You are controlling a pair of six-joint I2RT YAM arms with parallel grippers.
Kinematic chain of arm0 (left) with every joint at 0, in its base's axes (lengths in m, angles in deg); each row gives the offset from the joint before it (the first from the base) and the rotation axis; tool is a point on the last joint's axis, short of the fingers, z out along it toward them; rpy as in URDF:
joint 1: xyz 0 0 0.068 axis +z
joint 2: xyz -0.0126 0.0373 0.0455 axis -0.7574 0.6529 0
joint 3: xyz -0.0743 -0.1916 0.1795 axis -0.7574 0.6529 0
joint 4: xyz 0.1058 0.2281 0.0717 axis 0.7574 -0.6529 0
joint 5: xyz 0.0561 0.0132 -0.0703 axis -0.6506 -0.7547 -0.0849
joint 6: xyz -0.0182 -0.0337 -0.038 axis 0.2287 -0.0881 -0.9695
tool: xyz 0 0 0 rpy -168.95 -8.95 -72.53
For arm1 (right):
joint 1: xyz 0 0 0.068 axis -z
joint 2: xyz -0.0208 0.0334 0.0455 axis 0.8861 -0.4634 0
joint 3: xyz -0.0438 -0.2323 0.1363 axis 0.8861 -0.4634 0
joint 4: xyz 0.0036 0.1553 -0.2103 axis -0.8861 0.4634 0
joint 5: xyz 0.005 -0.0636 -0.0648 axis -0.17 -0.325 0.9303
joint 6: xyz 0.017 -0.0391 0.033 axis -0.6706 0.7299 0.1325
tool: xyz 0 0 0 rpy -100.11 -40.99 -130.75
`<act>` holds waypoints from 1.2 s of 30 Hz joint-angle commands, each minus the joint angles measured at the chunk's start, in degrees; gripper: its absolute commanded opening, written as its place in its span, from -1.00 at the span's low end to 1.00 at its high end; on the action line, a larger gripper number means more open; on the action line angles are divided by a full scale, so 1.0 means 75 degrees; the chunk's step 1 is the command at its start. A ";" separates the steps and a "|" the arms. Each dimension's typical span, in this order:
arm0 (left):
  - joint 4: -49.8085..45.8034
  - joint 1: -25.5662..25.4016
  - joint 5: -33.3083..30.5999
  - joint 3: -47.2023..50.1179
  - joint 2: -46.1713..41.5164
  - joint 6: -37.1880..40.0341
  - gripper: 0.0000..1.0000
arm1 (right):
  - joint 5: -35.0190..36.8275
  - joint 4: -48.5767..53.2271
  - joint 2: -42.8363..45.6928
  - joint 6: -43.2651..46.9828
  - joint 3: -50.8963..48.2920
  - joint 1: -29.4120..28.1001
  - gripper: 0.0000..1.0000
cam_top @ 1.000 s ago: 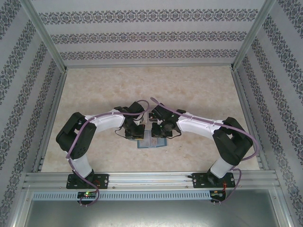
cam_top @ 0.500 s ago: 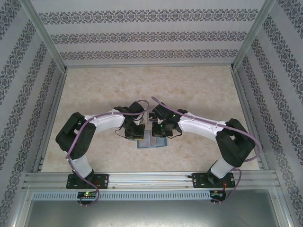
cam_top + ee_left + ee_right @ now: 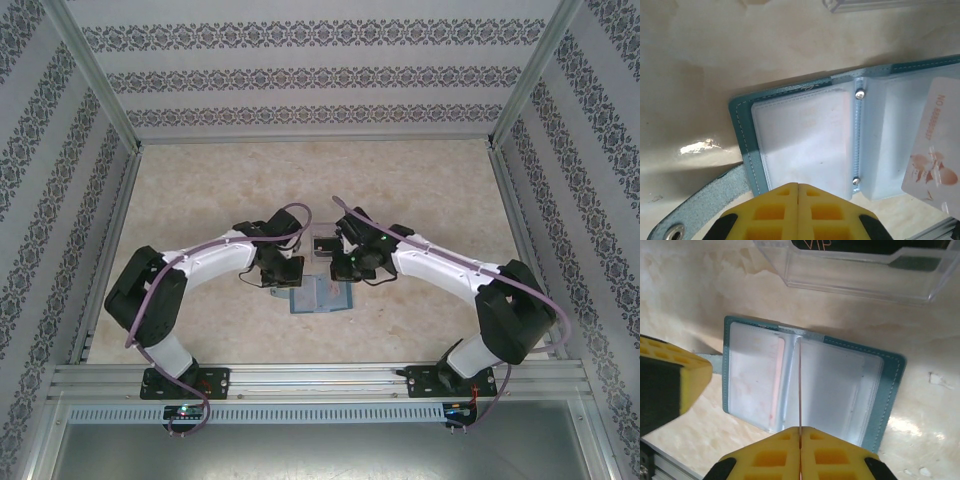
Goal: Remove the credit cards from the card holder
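A beige, marbled table (image 3: 430,185) sits inside patterned walls (image 3: 300,75), with an aluminium rail (image 3: 320,378) along the near edge where both arms are bolted. From above, the two wrists crowd together and cover only a little of the card holder (image 3: 322,298) at its far edge. Its teal-edged near part pokes out below them. A clear plastic tray (image 3: 325,243) just beyond is partly masked by the arms as well.

The wrist cameras give the detail. In the left wrist view the card holder lies open on the table, with clear sleeves inside a teal border. Its strap tab (image 3: 705,205), which carries a snap, runs off the lower left corner. The left gripper (image 3: 798,190) has its yellow fingers pressed flat together with nothing visible between them, at the near edge of the panel beside the strap. Whether they touch that panel cannot be told. At the right, a pale credit card (image 3: 935,145) with printed digits stands tilted over the other panel, cut off by the frame edge.

The right wrist view catches that credit card edge-on, as a thin line rising from the seam of the right gripper (image 3: 800,432). Its fingers are closed on the card above the holder's fold. The tray here holds a dark card (image 3: 860,244) lettered VIP, cropped at the top.

Both arms bend with elbows outward, forearms reaching inward and wrists pointing down.
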 commanded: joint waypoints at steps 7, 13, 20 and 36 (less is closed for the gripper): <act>-0.0178 0.0425 -0.0262 0.0424 -0.0694 0.0112 -1.00 | -0.0706 0.1031 0.0148 0.3933 0.0660 0.0358 -0.84; -0.0120 0.0706 -0.0184 0.0750 -0.0952 0.0143 -1.00 | -0.0774 0.1623 0.0116 0.6420 0.1001 0.0401 -0.86; 0.0042 0.1005 -0.0079 0.1199 -0.1448 0.0088 -0.87 | -0.0262 0.2225 0.0018 0.8665 0.1564 0.0416 -0.86; -0.0232 0.1379 -0.0172 0.1691 -0.2118 0.0279 -0.71 | 0.0984 0.3937 -0.2076 1.0830 0.4477 0.0695 -0.87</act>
